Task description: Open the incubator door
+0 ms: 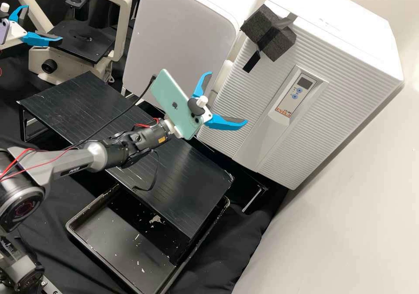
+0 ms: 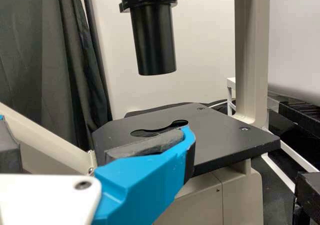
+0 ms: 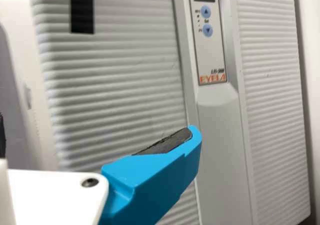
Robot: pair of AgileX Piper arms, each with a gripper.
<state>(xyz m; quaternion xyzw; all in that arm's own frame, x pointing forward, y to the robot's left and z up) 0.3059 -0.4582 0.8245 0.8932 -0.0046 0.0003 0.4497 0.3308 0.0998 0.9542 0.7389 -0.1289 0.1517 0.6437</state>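
Incubator: the large white unit (image 1: 349, 32) at the right of the high view, standing beyond the black platform.
Incubator door: the ribbed front (image 1: 327, 111), closed and lying flush with the body.
White cabinet: smooth-fronted (image 1: 179, 36), beside the incubator, with rounded corners.
Black platform: long and finely lined (image 1: 187, 176), in front of both white units.
Right arm: dark grey (image 1: 72, 161), stretched above the platform towards the incubator.
Microscope: beige frame (image 1: 125, 19) with a black stage (image 1: 78, 45), left of the white cabinet in the high view.
Black tray: pale flecks on its floor (image 1: 118, 237), partly under the platform.
Right gripper: released and grasping nothing, blue fingers spread wide (image 1: 228, 97), in front of the incubator door; one finger overlaps the ribbing in the high view, though whether it touches is hard to judge.
Left gripper: also released, spread wide and bare (image 1: 44, 22), near the microscope stage.
Green phone: tilted (image 1: 174, 102), mounted just behind the right gripper.
Dark foam block: taped high on the incubator door (image 1: 279, 43).
Control panel: on the incubator door (image 1: 291, 104), with a dark display (image 1: 304, 82) and two blue buttons (image 3: 206, 12).
Black strip: flat, hanging by the foam block (image 1: 250, 63).
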